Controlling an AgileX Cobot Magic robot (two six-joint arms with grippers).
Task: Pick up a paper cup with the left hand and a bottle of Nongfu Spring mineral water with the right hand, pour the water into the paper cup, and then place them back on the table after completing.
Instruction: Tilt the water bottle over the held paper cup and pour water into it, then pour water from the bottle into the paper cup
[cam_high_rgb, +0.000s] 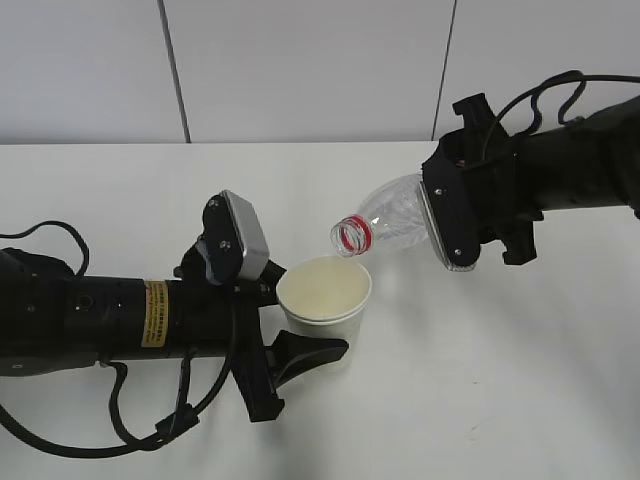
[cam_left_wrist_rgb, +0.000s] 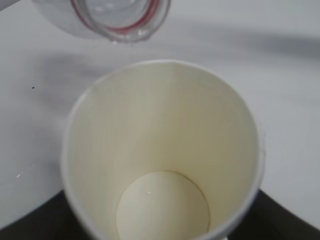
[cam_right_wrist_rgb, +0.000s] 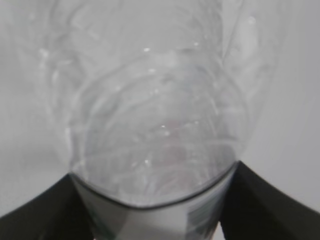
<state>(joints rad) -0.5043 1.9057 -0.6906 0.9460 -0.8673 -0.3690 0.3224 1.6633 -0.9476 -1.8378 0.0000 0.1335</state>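
White table (cam_high_rgb: 520, 360), pale wall behind. Left hand (cam_high_rgb: 300, 330) clamping paper cup (cam_high_rgb: 323, 292), thin, crushable: grip lightly mid-wall. Right hand (cam_high_rgb: 450, 215) pinching clear bottle (cam_high_rgb: 385, 225), tilted, mouth just above cup rim; looks light, slick.

The only printed matter is a yellow sticker (cam_high_rgb: 155, 313) on the left hand's (cam_high_rgb: 100, 320) black forearm, at about 8 o'clock from the paper cup (cam_high_rgb: 324, 293) in the exterior view; its lines of dark print are too small to read. At the bottom edge of the right wrist view, the dark shapes are the gripper's fingers, blurred.
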